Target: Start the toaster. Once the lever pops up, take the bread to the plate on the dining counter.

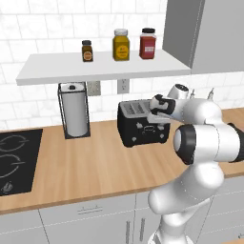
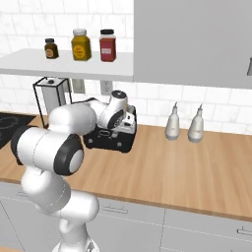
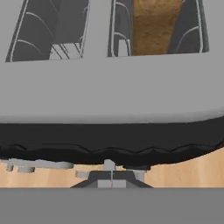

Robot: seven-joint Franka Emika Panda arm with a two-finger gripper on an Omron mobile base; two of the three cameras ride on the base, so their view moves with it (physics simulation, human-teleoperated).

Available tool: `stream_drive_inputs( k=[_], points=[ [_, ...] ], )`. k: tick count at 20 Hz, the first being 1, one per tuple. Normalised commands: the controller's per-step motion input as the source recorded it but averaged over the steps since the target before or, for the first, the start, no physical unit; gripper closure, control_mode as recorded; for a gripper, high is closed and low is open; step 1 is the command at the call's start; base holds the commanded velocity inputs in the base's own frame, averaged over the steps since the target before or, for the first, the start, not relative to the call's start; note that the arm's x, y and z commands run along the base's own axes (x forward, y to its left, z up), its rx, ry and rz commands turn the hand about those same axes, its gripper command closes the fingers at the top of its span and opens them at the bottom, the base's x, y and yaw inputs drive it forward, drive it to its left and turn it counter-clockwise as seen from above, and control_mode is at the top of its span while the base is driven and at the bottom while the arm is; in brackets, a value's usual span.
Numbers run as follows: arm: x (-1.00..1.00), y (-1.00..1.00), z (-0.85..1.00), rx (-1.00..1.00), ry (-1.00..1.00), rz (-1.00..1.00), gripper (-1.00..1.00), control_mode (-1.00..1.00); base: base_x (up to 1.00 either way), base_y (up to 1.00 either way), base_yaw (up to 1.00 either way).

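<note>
Closed hand at the front of the black boxy toaster, holding nothing.

The toaster stands on the light-wood bench against the white tiled wall, with the tan, brown-crusted bread slice sunk in its right-hand slot in the hand view. The hand's fingertips are pressed together just in front of the toaster's upper edge. To the toaster's left stands a wire-framed paper towel roll, and beyond it a black hob. Two pale bottles stand close together on its right. Three spice jars sit on the white shelf overhead.
</note>
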Motion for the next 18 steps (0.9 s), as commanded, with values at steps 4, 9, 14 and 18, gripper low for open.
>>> stream_drive_inputs(
  k=[4,9,14,18],
  points=[
    [-0.18,-0.19,-0.47,0.00,0.00,0.00,1.00,-1.00,0.00,0.00,0.00],
    [-0.07,-0.02,-0.56,0.01,0.00,0.00,1.00,-1.00,0.00,0.00,0.00],
    [0.01,0.17,-0.51,0.04,0.00,0.00,1.00,-1.00,0.00,0.00,0.00],
    [-0.01,0.38,-0.62,0.03,0.00,0.00,1.00,-1.00,0.00,0.00,0.00]
  ],
)
